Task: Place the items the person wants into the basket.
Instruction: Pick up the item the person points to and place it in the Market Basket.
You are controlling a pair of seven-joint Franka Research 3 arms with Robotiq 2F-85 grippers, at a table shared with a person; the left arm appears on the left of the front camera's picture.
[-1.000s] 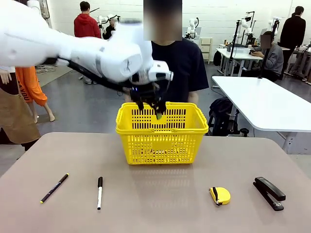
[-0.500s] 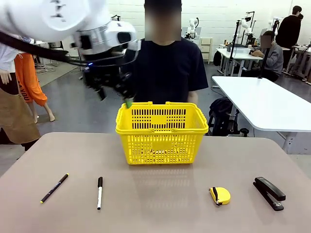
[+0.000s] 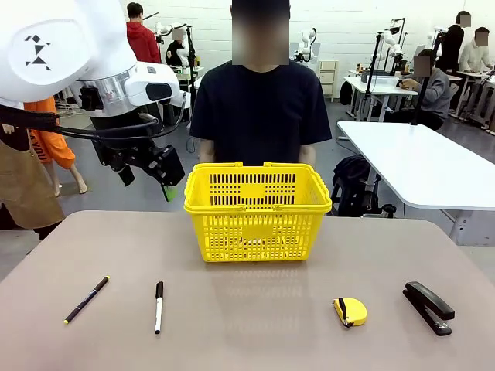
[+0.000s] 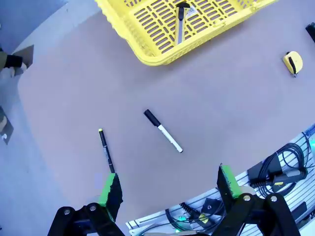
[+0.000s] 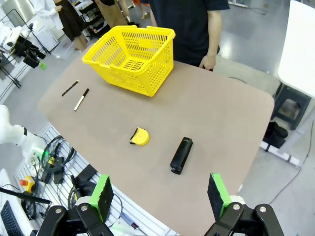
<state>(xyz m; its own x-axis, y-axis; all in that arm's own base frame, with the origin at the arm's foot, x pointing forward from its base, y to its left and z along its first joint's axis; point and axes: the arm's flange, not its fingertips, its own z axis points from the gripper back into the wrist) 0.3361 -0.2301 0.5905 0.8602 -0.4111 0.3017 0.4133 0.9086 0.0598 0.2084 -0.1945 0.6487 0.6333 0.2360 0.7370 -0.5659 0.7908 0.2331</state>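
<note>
My left pincer (image 3: 147, 184) hangs wide open and empty, left of the yellow basket (image 3: 257, 224), which holds the utility knife (image 4: 180, 22). The tape measure (image 3: 350, 311) and stapler (image 3: 428, 306) lie right on the table (image 3: 247, 332). My right pincer (image 5: 158, 192) gapes empty.

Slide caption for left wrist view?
Open left gripper above the table; utility knife lies in the yellow basket, pen and marker outside.
</note>
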